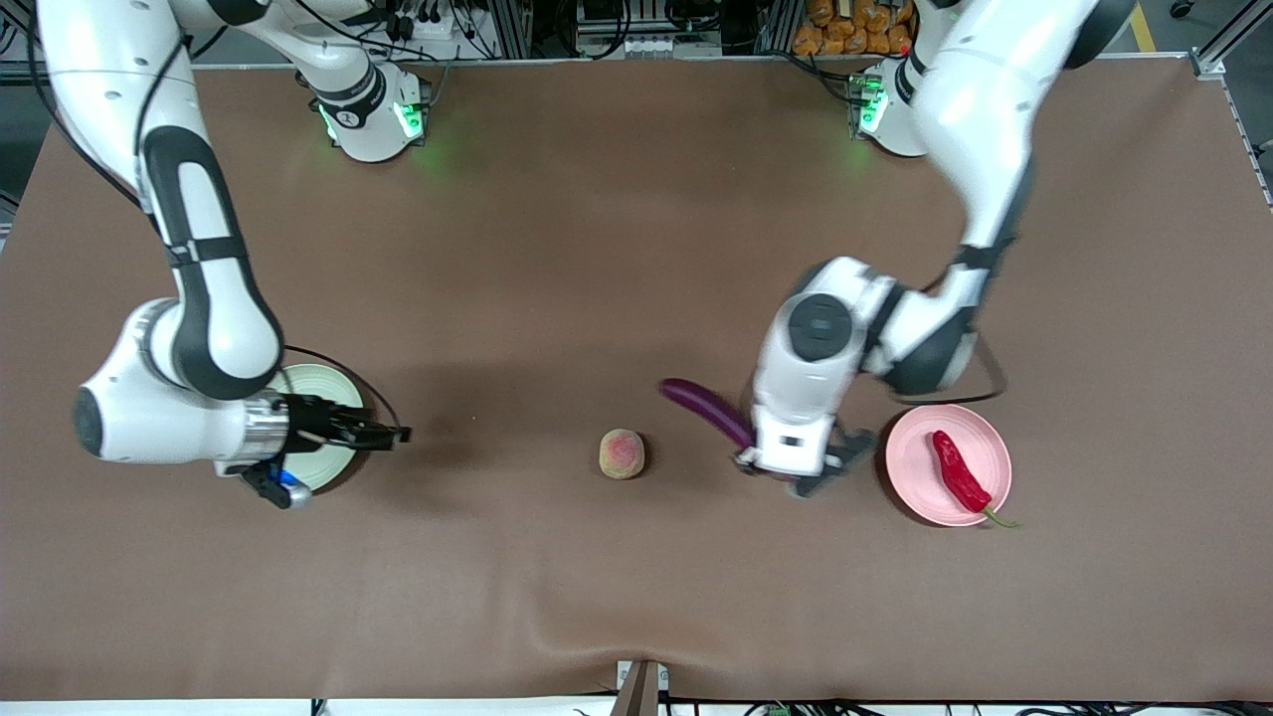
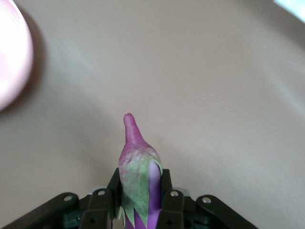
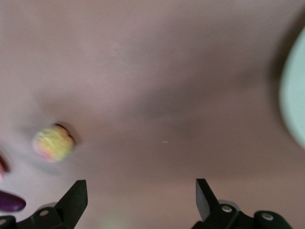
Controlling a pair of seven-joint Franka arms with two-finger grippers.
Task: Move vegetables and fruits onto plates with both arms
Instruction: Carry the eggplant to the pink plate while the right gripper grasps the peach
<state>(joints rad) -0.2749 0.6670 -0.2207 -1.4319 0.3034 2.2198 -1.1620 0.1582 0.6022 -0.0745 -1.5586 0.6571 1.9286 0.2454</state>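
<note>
Over the bench (image 1: 597, 249), beside the pink plate: the left claw (image 1: 796, 477) hangs with the eggplant (image 1: 708, 408) pinched at its stem end; in the left wrist view the fingers (image 2: 167, 191) press both sides of the green cap.
Eggplant: carried, its purple body slanting out from under the left wrist toward the middle of the bench.
Pink plate (image 1: 980, 447): toward the left arm's end, just beside the left claw, with the chili (image 1: 960, 472) lying on it slantwise, stem hanging over the rim.
Peach (image 1: 623, 453): alone on the bench near the middle, between the two claws.
Green plate (image 1: 313, 383): toward the right arm's end, mostly hidden under the right wrist; I cannot tell what lies on it.
Right claw (image 1: 393, 435): spread wide and empty, over the bench beside the green plate, pointing toward the peach.
Step in hand, as I judge it: set the eggplant on the pink plate.
Doing it well: swing the long body in alongside the chili, lower until it rests, then spread the fingers.
Risk: the free end may knock the chili or overhang the rim.
</note>
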